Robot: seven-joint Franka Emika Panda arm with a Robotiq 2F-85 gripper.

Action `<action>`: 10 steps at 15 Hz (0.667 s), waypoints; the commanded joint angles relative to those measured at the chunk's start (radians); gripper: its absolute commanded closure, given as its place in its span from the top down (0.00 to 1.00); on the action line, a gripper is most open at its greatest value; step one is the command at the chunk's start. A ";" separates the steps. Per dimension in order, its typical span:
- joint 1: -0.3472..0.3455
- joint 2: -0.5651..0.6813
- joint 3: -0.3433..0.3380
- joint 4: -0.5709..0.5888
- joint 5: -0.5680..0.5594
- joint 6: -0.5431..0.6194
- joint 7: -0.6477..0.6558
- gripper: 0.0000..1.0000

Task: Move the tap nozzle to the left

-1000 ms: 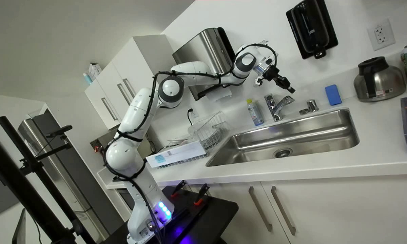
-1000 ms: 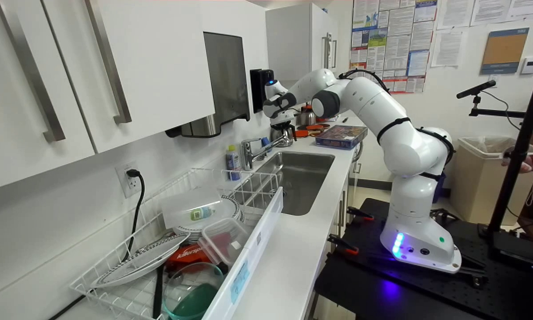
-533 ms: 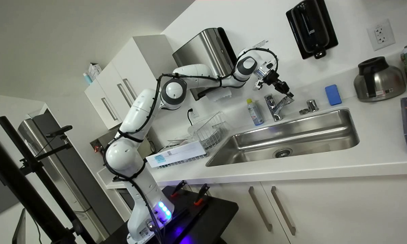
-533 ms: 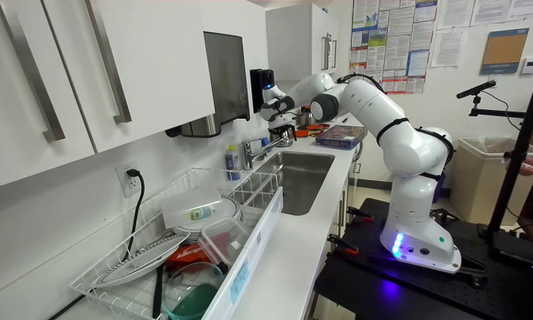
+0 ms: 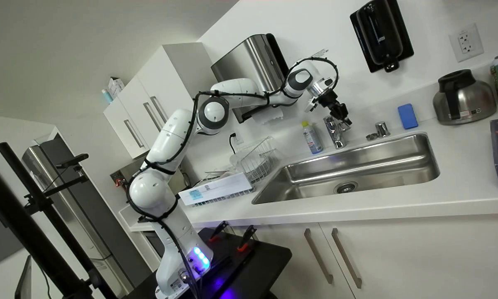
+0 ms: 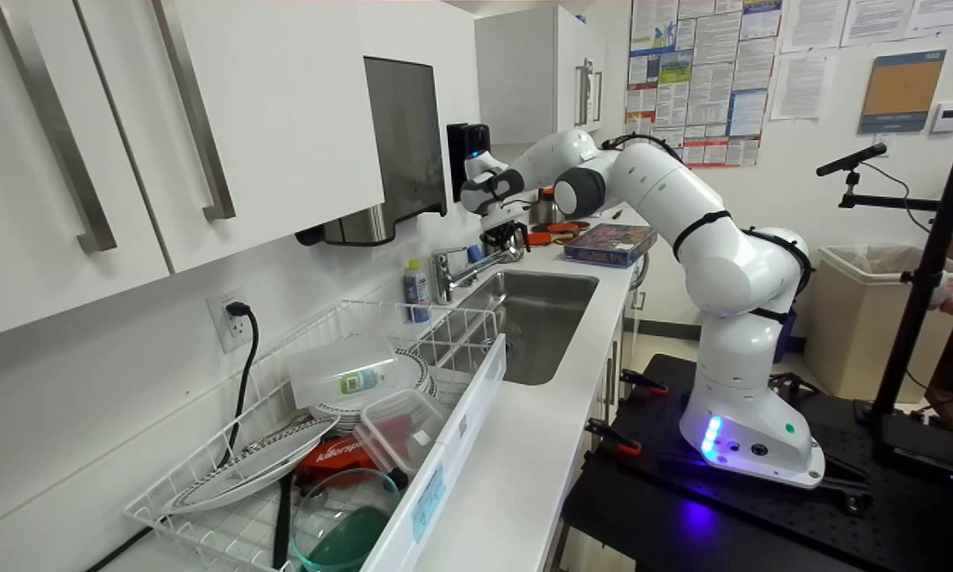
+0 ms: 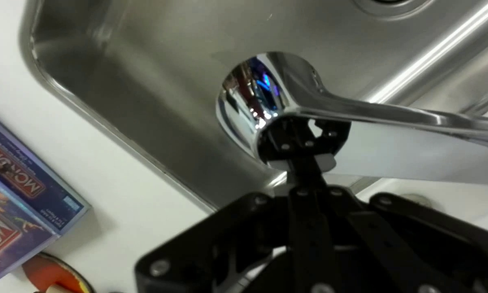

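White walls (image 5: 315, 25) pretty much everywhere. Upper cabinets (image 6: 270, 95) white too, long metal handles (image 6: 194, 111). Lower cabinets (image 5: 419, 257) match, pale countertop (image 5: 398, 197) on top. Ceiling (image 5: 108, 33) reads kinda grey, dimmer than walls. Tall grey-and-steel unit (image 5: 99, 220) off to side, looks like fridge. Far wall (image 6: 810, 191) plastered with printed notices (image 6: 711, 71), plus brownish board (image 6: 901, 91) and small thermostat-looking box (image 6: 947, 117). Beige bin (image 6: 858, 342) stands near same wall, pale floor (image 6: 671, 348), dark baseboard (image 6: 671, 327).
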 commanded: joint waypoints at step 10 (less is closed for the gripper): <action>-0.019 -0.069 0.140 -0.053 0.086 -0.111 -0.180 0.00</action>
